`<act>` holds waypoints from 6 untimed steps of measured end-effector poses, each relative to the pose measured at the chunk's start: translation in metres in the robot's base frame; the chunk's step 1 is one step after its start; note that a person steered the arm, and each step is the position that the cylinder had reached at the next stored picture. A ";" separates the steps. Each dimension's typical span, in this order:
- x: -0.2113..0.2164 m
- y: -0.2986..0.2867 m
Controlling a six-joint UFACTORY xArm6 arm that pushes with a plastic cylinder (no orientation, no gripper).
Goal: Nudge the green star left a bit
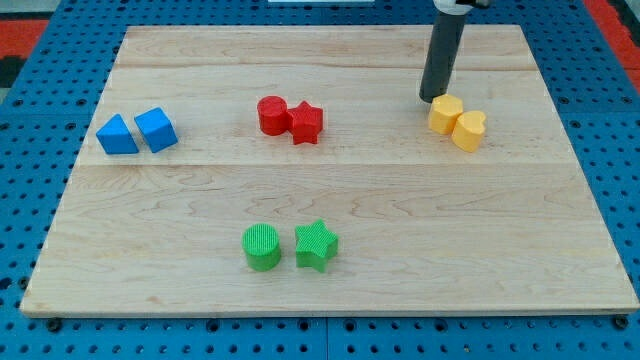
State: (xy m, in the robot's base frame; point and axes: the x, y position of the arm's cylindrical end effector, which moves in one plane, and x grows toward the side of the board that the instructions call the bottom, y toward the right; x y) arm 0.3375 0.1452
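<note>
The green star [317, 245] lies near the view's bottom, at the middle of the wooden board [330, 190]. A green cylinder [262, 247] stands just to its left, with a small gap between them. My tip [432, 98] is far off at the view's upper right, touching or almost touching the top left of a yellow hexagonal block [446, 114]. The tip is well above and to the right of the green star.
A yellow heart-like block [469, 130] sits against the yellow hexagon. A red cylinder [272, 114] and a red star [306, 123] touch at upper middle. A blue triangular block [117, 135] and a blue cube [156, 129] lie at the left.
</note>
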 end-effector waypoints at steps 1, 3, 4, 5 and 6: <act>-0.004 -0.005; -0.012 -0.006; -0.013 -0.029; 0.001 -0.089; 0.094 -0.071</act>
